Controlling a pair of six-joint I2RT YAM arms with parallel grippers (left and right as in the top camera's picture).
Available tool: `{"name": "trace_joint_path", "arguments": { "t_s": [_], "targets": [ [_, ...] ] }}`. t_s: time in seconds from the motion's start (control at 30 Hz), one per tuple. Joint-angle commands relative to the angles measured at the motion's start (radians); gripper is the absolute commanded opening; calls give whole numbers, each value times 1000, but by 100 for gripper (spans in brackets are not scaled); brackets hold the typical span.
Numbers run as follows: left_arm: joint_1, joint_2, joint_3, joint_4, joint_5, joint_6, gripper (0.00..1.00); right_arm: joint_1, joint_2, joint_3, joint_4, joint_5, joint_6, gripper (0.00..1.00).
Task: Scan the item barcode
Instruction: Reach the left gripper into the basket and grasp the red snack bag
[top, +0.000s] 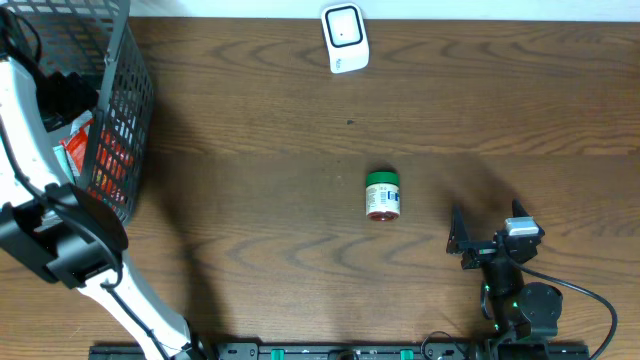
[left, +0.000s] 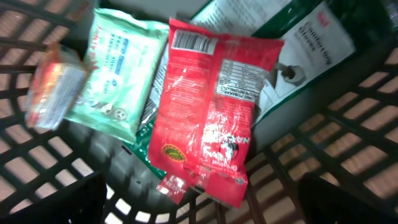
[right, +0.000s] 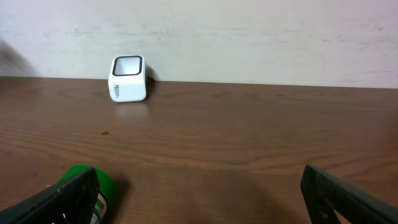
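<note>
A small jar with a green cap (top: 381, 194) lies on its side in the middle of the wooden table, and its cap (right: 87, 182) shows low on the left in the right wrist view. A white barcode scanner (top: 345, 38) stands at the far edge; the right wrist view has the scanner (right: 128, 78) against the wall. My right gripper (top: 487, 226) rests open, right of the jar and apart from it, nothing between its fingers (right: 198, 180). My left gripper (left: 202, 190) hangs open over the basket, above a red snack bag (left: 208, 112), and holds nothing.
The dark grey plastic basket (top: 125, 110) stands at the table's left end. Inside it lie a mint-green pack (left: 121, 74), a white and green package (left: 298, 43) and an orange pack (left: 53, 87). The left arm (top: 60, 240) rises along the left edge.
</note>
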Motion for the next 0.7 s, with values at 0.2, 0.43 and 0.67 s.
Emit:
{"name": "trace_joint_path", "arguments": {
  "t_s": [0.2,0.43,0.67],
  "targets": [
    [2,140,-5,10,15,17,98,-10,-3,-1,-4,2,3,99],
    [1,216,-23,50,23,16,97,-10,-3,-1,-4,2,3,99],
    [-13,225,-144,128,23,11,92,-10,-3,-1,-4,2,3,99]
  ]
}}
